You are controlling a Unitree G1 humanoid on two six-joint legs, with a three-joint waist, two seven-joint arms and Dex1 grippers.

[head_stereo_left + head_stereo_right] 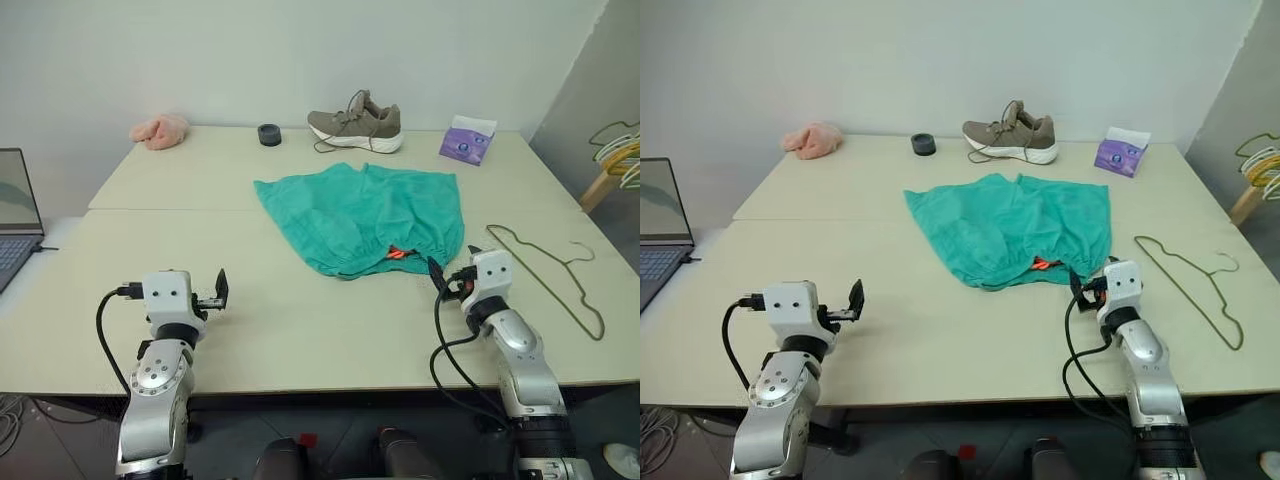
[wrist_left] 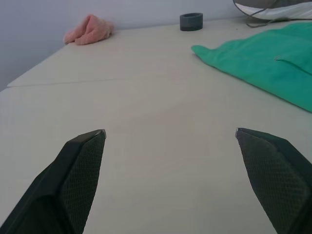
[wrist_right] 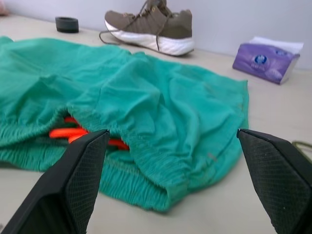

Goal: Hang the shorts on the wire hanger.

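The teal-green shorts (image 1: 360,215) lie flat in the middle of the table, waistband toward me, with an orange-red cord (image 3: 73,134) showing inside the opening. The thin olive wire hanger (image 1: 547,283) lies flat on the table to the right of the shorts. My right gripper (image 1: 452,268) is open and level, just short of the waistband's right end, between shorts and hanger; nothing sits between its fingers (image 3: 273,170). My left gripper (image 1: 222,290) is open over bare table, well to the left of the shorts, also holding nothing.
Along the far edge sit a pink fluffy cloth (image 1: 160,130), a dark tape roll (image 1: 269,134), a grey-brown shoe (image 1: 357,125) and a purple tissue pack (image 1: 467,140). A laptop (image 1: 15,215) stands at the left. Bunched hangers (image 1: 620,150) hang beyond the table's right side.
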